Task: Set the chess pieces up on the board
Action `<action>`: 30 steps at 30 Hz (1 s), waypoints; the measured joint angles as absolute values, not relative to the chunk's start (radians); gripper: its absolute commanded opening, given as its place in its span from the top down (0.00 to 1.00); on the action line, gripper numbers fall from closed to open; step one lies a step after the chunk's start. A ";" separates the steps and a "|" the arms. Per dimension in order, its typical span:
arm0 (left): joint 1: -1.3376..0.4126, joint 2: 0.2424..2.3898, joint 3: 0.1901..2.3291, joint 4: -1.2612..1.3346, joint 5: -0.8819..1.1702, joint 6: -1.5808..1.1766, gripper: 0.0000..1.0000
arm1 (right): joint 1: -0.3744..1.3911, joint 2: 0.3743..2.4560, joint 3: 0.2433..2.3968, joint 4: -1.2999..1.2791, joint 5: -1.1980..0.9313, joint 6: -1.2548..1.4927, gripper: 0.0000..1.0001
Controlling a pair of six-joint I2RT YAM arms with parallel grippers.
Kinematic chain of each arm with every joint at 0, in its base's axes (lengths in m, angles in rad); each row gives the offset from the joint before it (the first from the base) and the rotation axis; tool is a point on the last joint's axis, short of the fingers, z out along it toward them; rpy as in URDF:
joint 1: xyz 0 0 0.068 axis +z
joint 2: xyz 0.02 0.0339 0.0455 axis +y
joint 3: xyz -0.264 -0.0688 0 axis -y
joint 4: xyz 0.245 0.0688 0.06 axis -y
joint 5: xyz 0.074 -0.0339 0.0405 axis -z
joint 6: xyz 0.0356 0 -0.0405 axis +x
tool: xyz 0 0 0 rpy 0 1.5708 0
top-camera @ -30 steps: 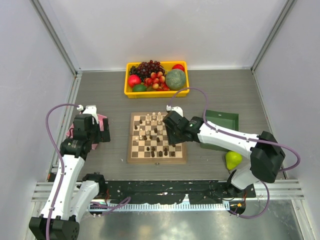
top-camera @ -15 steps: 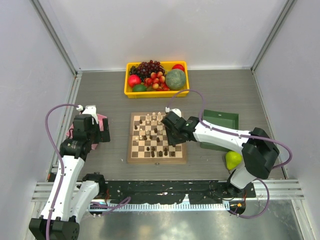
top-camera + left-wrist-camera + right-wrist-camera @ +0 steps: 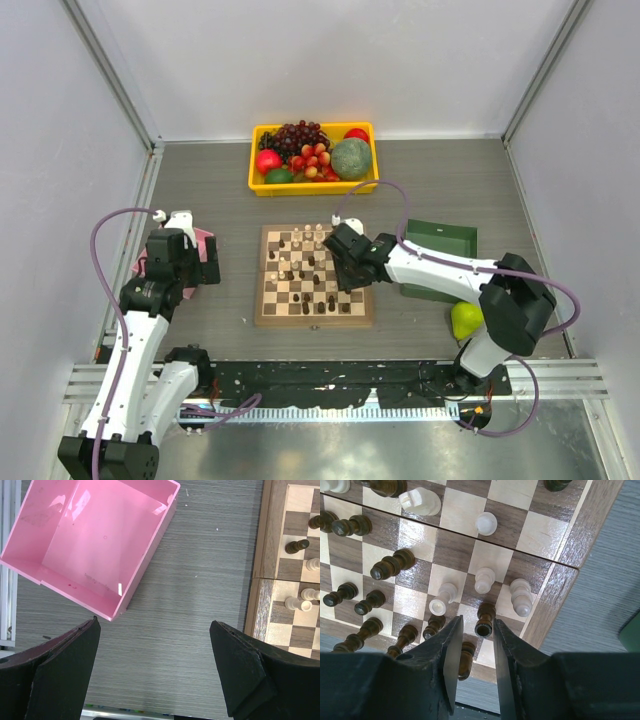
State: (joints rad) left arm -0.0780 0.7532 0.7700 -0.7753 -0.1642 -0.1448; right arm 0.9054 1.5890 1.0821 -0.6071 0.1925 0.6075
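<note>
Your right gripper [image 3: 477, 624] is down on the board [image 3: 560, 595], its jaws standing narrow on either side of a dark piece [image 3: 485, 621]. The piece is upright, near the board's border. You can't tell from the wrist view whether the pads actually clamp it; the right pad looks about touching, and there's a thin gap on the left.

Three cream pieces [image 3: 484, 580] stand just beyond it, and more dark ones sit in a row along the near edge. The rest of the set is scattered over the squares with the colours mixed.

Your left gripper [image 3: 154, 626] is wide open and holds nothing. It hangs over bare table [image 3: 200, 555] between the pink tray [image 3: 150, 555] and the board's left edge.

The board sits mid-table, with the yellow fruit bin [image 3: 262, 185] behind it and the green tray [image 3: 445, 240] and a pear [image 3: 465, 318] to its right.
</note>
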 measured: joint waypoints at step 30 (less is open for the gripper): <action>-0.078 0.755 0.770 -0.775 -0.162 -0.145 0.01 | 0.937 1.398 0.952 -0.631 0.199 0.617 0.81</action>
State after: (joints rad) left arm -0.0780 0.7551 0.7700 -0.7753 -0.1623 -0.1452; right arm 0.9371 1.3975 0.9520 -0.6308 0.1989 0.6170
